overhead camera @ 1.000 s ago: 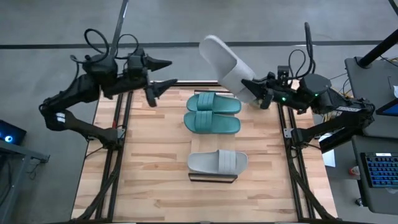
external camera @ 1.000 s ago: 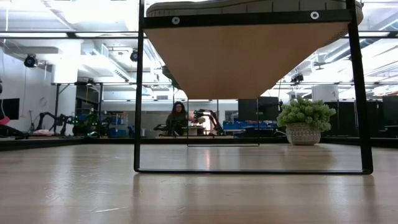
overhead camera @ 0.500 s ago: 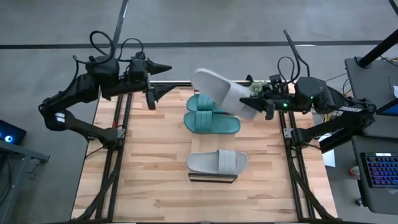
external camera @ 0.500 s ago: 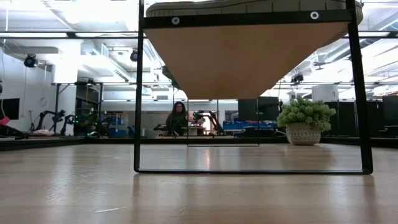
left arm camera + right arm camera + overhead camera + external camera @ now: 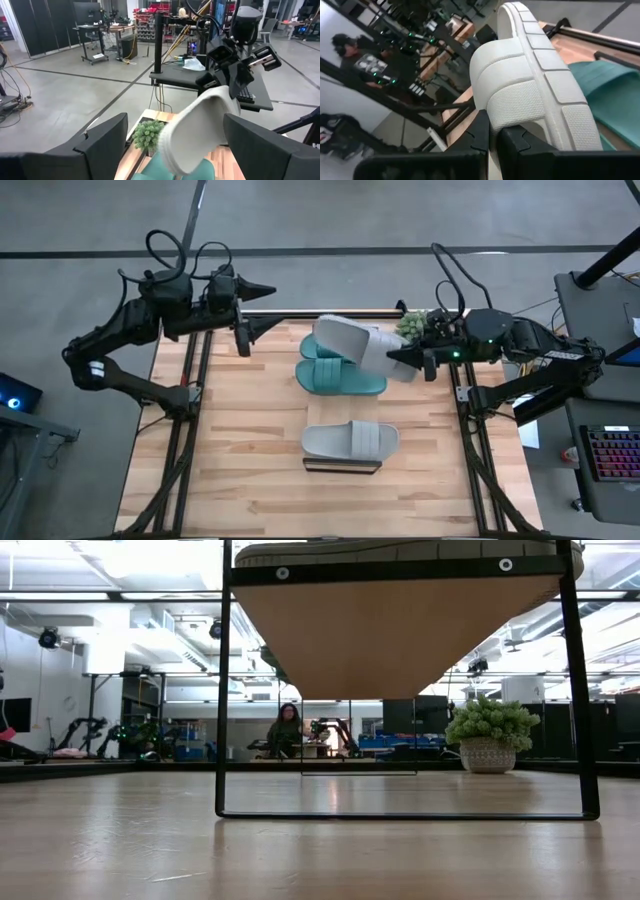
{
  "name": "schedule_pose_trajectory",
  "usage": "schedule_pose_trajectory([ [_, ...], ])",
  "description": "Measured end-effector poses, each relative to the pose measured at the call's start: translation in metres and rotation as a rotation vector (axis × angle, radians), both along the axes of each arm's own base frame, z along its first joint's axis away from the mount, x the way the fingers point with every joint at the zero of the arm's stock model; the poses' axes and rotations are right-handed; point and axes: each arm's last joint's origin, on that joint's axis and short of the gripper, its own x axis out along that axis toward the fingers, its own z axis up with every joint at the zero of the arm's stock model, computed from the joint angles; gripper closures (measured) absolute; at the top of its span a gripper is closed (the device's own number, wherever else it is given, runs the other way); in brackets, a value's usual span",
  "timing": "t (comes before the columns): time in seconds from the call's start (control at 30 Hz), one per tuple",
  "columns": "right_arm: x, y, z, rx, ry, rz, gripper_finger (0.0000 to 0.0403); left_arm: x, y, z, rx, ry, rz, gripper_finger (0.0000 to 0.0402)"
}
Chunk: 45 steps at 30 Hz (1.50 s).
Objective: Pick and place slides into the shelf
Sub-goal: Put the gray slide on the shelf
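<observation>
Grey slide [image 5: 352,343] sits clamped in the right gripper's [image 5: 404,357] jaws, above the teal pair [image 5: 340,370].

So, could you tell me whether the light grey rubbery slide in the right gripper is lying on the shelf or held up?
Held up: the right gripper clamps the light grey slide, tilted above the dark teal-green pair.

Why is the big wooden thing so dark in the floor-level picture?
In the low view, the shelf is seen from underneath against bright ceiling lights, so its underside is in shade; the tabletop shows pale glare. In the high view, lighting is even and shadows are soft.
</observation>
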Motion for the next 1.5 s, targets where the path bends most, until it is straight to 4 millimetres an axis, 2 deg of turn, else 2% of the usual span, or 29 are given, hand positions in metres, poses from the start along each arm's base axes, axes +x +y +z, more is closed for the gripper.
schedule_pose_trajectory([
  [0.3,0.003,0.001,-0.016,-0.001,0.147,0.044,0.0394,-0.001,0.000,0.001,0.000,-0.004,0.002,0.0091],
  [0.63,0.015,0.006,-0.026,0.035,0.196,0.178,0.0394,-0.001,0.000,0.001,0.000,-0.003,0.004,0.0091],
  [0.9,0.033,0.010,-0.053,0.094,0.299,0.252,0.0394,0.004,0.001,-0.002,-0.001,0.011,0.004,0.0091],
  [1.17,0.044,0.012,-0.056,0.149,0.238,0.276,0.0394,0.010,0.002,-0.005,-0.004,0.025,0.004,0.0091],
  [1.3,0.045,0.012,-0.063,0.211,0.253,0.257,0.0394,0.013,0.002,-0.008,-0.006,0.036,0.004,0.0091],
  [1.5,0.052,0.008,-0.071,0.297,0.171,0.277,0.0394,0.015,0.002,-0.010,-0.007,0.044,0.004,0.0091],
])
